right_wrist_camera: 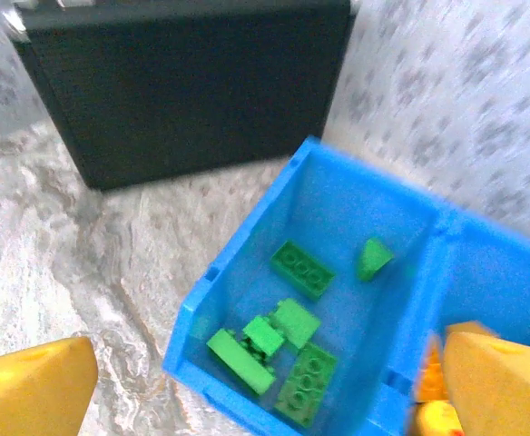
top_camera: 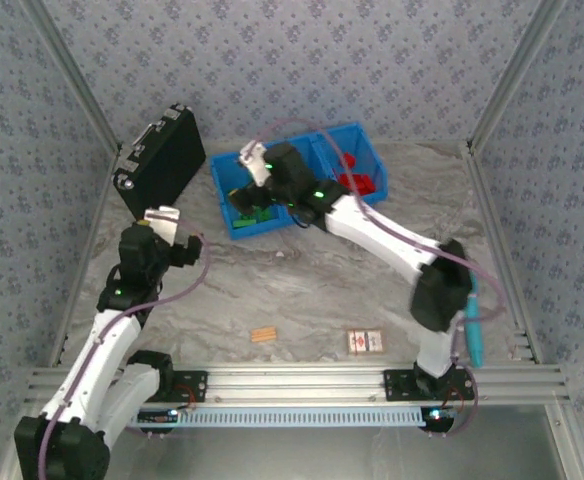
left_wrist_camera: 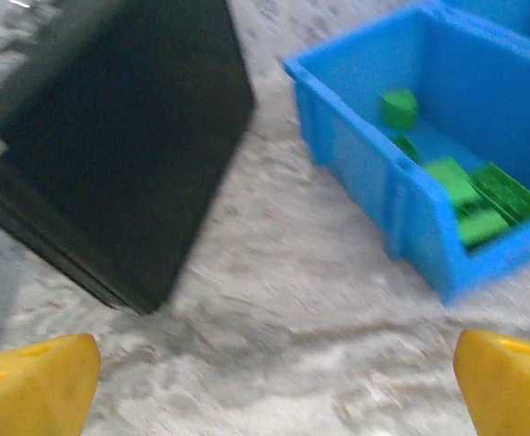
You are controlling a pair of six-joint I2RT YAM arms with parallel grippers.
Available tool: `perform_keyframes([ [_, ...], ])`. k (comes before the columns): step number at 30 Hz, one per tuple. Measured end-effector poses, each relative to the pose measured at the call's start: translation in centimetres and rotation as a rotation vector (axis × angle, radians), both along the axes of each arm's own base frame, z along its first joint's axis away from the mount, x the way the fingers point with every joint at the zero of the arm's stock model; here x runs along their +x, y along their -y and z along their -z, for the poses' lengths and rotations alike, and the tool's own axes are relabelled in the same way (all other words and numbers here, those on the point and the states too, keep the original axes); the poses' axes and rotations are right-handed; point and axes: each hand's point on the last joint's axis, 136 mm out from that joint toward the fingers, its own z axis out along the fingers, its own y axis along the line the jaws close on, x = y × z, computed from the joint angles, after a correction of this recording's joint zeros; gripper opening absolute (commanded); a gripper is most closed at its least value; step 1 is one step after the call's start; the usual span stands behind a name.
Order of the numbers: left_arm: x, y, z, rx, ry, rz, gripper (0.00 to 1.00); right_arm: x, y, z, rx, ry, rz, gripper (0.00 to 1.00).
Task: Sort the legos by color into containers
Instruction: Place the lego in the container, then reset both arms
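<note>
The containers are a bright blue tray [top_camera: 234, 176] of joined bins at the back of the table. Its left bin [right_wrist_camera: 247, 259] holds several green legos [right_wrist_camera: 288, 341], also seen in the left wrist view [left_wrist_camera: 469, 195]. Red legos [top_camera: 357, 182] lie in the right bin. Orange-yellow legos [right_wrist_camera: 433, 404] peek from the middle bin. My right gripper [right_wrist_camera: 265, 391] hangs open over the left bin with nothing between its yellow fingertips [right_wrist_camera: 34, 386]; from above it [top_camera: 250, 198] covers that bin. My left gripper [left_wrist_camera: 269, 391] is open and empty over bare table, near the black case [left_wrist_camera: 111, 136].
The black hard case [top_camera: 162, 160] stands tilted at the back left, close beside the tray. A tan ridged piece [top_camera: 263, 335] and a white red-printed card [top_camera: 365, 341] lie near the front edge. Metal frame rails [top_camera: 302, 380] bound the marbled table.
</note>
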Motion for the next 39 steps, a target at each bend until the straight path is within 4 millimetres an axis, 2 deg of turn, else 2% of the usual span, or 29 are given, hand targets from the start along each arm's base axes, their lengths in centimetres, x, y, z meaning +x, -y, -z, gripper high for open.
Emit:
perform_keyframes([
  [2,0.5,-2.3,0.3,-0.02,0.035,-0.083,1.0,-0.9,3.6,-1.6,0.014,0.058,0.048,0.99],
  [4,1.1,-4.9,1.7,-0.055,0.047,-0.177,1.0,-1.0,8.2,-1.6,0.021,0.1,0.148,0.99],
  [6,1.5,-7.3,4.2,-0.107,0.024,-0.264,1.0,-1.6,13.8,0.9,0.006,0.11,0.274,0.99],
  [8,2.1,-8.6,7.0,-0.167,-0.03,-0.307,1.0,-2.7,18.4,4.6,-0.029,0.081,0.382,0.99],
  [9,2.4,-8.8,8.2,-0.197,-0.057,-0.312,1.0,-3.6,20.5,6.7,-0.053,0.061,0.434,0.99],
  [11,3.3,-8.4,9.2,-0.235,-0.062,-0.288,1.0,-5.4,23.1,9.7,-0.085,0.035,0.497,0.99],
  [12,3.8,-8.0,9.4,-0.253,-0.046,-0.272,1.0,-6.4,24.2,10.8,-0.09,0.029,0.521,0.99],
  [14,4.4,-7.5,10.2,-0.277,-0.032,-0.252,1.0,-7.8,25.9,11.6,-0.08,0.039,0.566,0.99],
  [17,4.9,-6.7,11.8,-0.281,-0.04,-0.234,1.0,-9.0,28.0,11.2,-0.031,0.081,0.64,0.99],
  [22,6.2,-2.8,14.1,-0.208,-0.05,-0.126,1.0,-10.0,31.5,11.1,0.035,0.123,0.772,0.99],
  [24,6.2,-2.5,15.2,-0.185,-0.08,-0.123,1.0,-10.5,32.9,11.4,0.06,0.131,0.812,0.99],
  [27,6.6,-2.9,14.8,-0.173,-0.07,-0.143,1.0,-11.0,34.7,11.1,0.1,0.151,0.868,0.99],
  [31,8.1,-3.8,13.1,-0.18,-0.028,-0.162,1.0,-11.1,37.9,11.7,0.123,0.165,0.974,0.99],
  [34,8.4,-4.4,12.6,-0.182,-0.015,-0.175,1.0,-10.9,40.7,13.4,0.133,0.14,1.07,0.99],
  [39,8.4,-4.3,12.9,-0.182,-0.024,-0.176,1.0,-10.2,44.6,17.3,0.124,0.05,1.185,0.99],
])
